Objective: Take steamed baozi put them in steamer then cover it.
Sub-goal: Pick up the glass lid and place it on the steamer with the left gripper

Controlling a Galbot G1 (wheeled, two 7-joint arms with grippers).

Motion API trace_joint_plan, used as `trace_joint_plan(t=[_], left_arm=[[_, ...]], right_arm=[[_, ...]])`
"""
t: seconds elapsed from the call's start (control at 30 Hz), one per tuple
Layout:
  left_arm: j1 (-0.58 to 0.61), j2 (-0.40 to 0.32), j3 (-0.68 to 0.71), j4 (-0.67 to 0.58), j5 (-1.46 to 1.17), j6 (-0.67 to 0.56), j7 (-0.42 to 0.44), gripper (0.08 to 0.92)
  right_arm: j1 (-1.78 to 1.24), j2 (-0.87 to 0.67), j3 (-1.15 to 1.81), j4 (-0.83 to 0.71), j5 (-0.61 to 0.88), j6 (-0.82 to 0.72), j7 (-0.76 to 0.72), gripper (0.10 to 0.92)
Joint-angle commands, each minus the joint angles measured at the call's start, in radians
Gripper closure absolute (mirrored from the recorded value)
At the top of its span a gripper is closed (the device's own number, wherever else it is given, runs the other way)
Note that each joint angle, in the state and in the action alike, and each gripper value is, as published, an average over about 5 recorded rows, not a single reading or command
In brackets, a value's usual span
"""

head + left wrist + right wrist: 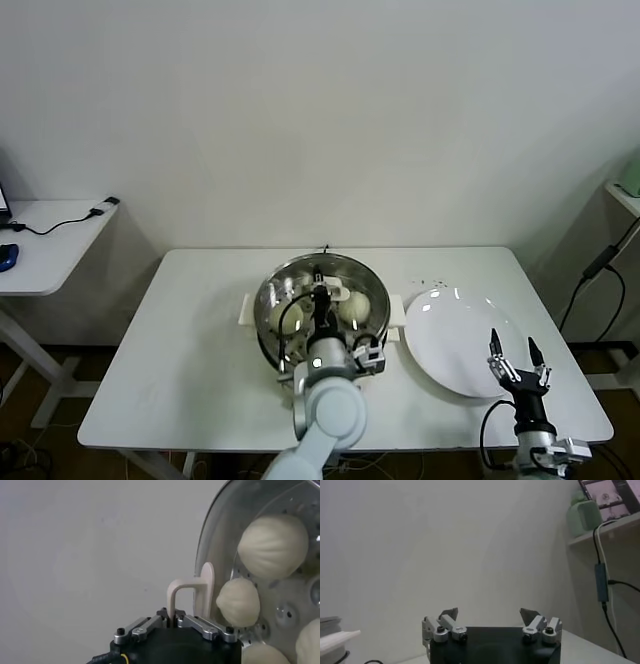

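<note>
head view puts the left gripper (318,292) over the steamer (270,325) at mid-table, jaws pinched on the handle of the cover (345,272), which looks set on the pot, probably so the lid lands centred. the steamed baozi (354,306) sit inside under the glass. right of it lies a white plate (455,345), then the right gripper (516,357), parked, jaws wide and empty. the left wrist view shows the handle (186,591) clamped, with 4 buns through the glass.

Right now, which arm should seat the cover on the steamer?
Left. The left gripper is shut on the cover over the steamer; the right gripper is open by the white plate.
</note>
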Motion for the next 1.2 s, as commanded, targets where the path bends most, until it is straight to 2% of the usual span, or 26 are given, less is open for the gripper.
trace_joint_plan(t=[0.03, 0.27, 0.67, 1.2], left_arm=[[0.008, -0.049, 0.002, 0.009, -0.03, 0.049, -0.054, 0.85], [0.01, -0.049, -0.004, 0.024, -0.042, 0.049, -0.114, 0.85], [0.018, -0.049, -0.003, 0.033, -0.054, 0.049, -0.154, 0.85], [0.029, -0.049, -0.003, 0.019, -0.039, 0.049, -0.106, 0.85]], right_arm=[[0.001, 0.0, -0.001, -0.003, -0.001, 0.002, 0.0, 0.203], [0.001, 0.0, -0.002, -0.006, -0.002, 0.005, 0.0, 0.203], [0.0, 0.0, -0.006, -0.009, -0.002, 0.01, -0.001, 0.203], [-0.001, 0.001, -0.007, -0.012, -0.002, 0.012, -0.001, 0.203]])
